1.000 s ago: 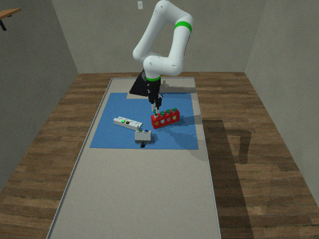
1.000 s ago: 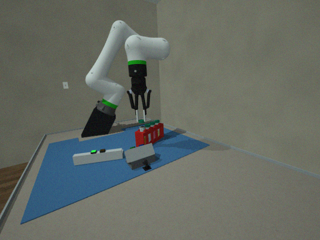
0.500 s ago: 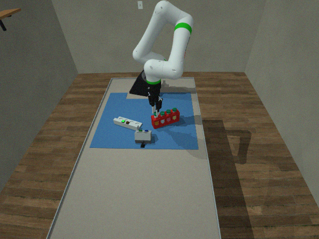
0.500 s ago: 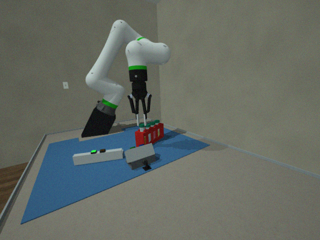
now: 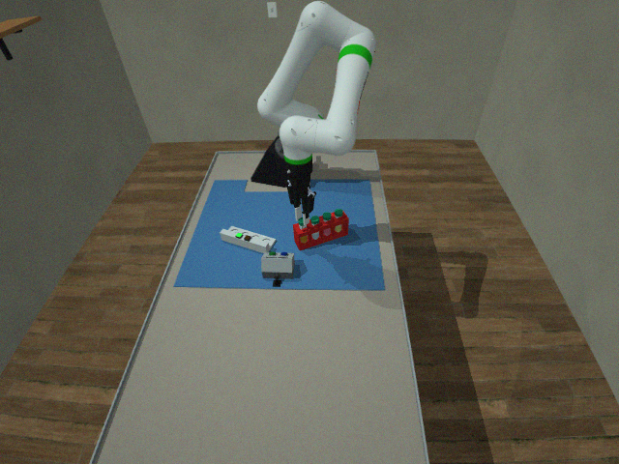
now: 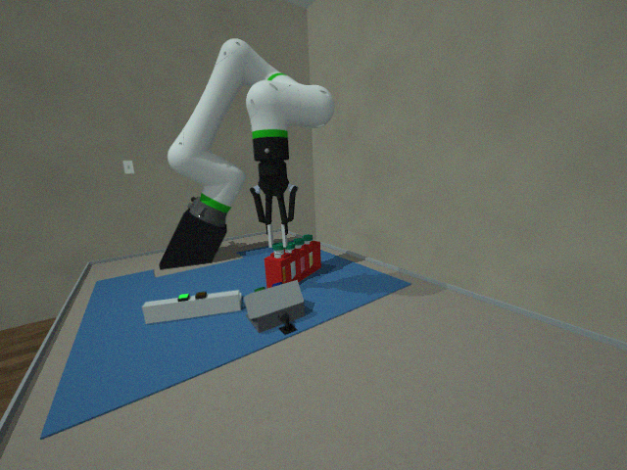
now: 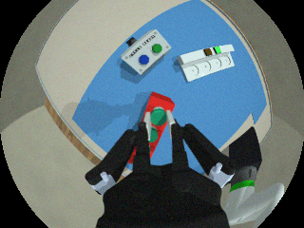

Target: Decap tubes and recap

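Your tool hangs plumb over the red station's end tube, fingers nearly closed, gripping a green cap. Green lamp lit on the tray.

In the wrist view the gripper and its black housing hide most of the red decapping station, so only two green caps show between the fingers. From the exterior view the back of the key desk conceals both keys, and the cap tray shows only its rear wall and top edge, its nests out of sight. The numbers on the station's front are too small to read from above, and whether the held cap touches its tube cannot be told.
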`<action>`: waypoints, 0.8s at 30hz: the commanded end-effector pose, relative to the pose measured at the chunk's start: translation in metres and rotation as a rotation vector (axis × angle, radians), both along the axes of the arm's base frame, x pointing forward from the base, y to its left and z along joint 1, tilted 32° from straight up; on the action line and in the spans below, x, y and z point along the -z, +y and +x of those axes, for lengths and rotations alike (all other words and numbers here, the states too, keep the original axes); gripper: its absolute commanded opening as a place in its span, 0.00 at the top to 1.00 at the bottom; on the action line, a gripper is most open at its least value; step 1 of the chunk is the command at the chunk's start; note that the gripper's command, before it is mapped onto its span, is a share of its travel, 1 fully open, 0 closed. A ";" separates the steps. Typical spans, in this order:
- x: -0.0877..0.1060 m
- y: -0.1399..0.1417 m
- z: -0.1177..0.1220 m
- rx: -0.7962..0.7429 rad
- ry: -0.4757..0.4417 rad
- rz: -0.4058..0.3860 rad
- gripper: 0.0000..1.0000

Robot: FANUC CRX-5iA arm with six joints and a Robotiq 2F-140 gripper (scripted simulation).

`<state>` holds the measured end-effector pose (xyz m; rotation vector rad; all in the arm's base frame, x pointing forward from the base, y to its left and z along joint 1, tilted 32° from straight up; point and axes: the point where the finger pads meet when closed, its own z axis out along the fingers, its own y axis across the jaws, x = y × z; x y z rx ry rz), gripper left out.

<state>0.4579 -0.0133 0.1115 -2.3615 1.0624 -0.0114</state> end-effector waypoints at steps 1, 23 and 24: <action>0.001 0.001 0.000 0.000 0.000 0.000 1.00; 0.007 0.004 0.002 0.000 0.000 0.000 1.00; 0.007 0.004 0.002 0.000 0.000 0.000 1.00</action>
